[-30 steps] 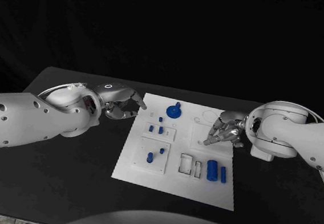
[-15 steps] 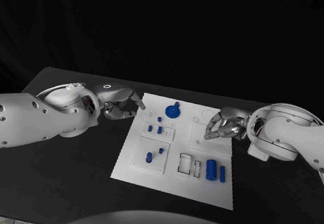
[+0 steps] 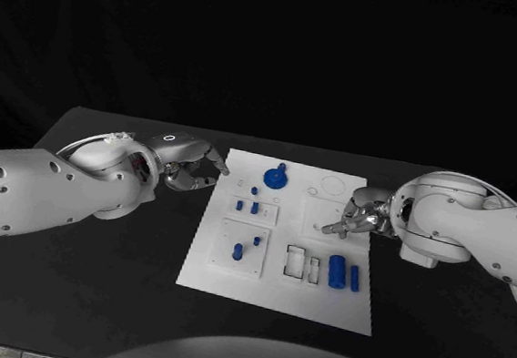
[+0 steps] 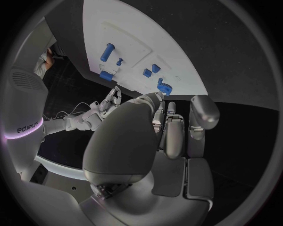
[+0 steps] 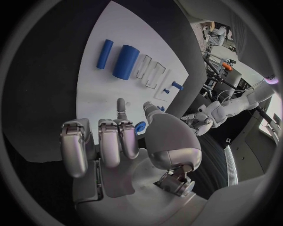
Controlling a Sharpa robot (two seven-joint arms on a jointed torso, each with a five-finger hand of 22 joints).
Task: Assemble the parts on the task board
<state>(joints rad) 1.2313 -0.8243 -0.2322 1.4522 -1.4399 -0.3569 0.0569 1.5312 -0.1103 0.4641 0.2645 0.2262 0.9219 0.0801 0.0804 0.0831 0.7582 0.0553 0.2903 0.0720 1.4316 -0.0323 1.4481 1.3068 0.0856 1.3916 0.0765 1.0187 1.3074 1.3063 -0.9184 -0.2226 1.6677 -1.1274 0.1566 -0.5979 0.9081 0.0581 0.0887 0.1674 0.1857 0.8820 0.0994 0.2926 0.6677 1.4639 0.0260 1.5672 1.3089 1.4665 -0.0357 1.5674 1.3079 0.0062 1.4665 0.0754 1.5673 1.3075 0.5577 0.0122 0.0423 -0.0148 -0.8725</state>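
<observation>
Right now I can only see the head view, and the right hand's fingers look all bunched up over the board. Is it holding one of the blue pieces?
Observer: In the right wrist view there is a gap between the right hand's stretched-out finger and its thumb. Bare task board shows through the gap, so nothing is pinched there.
Operator: What about its other fingers?
Observer: They curl in toward the palm, and I see no blue piece in them.
Operator: Is the left hand holding something?
Observer: The left wrist view shows the left hand with nothing in it. Its fingers point toward the board's edge, above the black table.
</observation>
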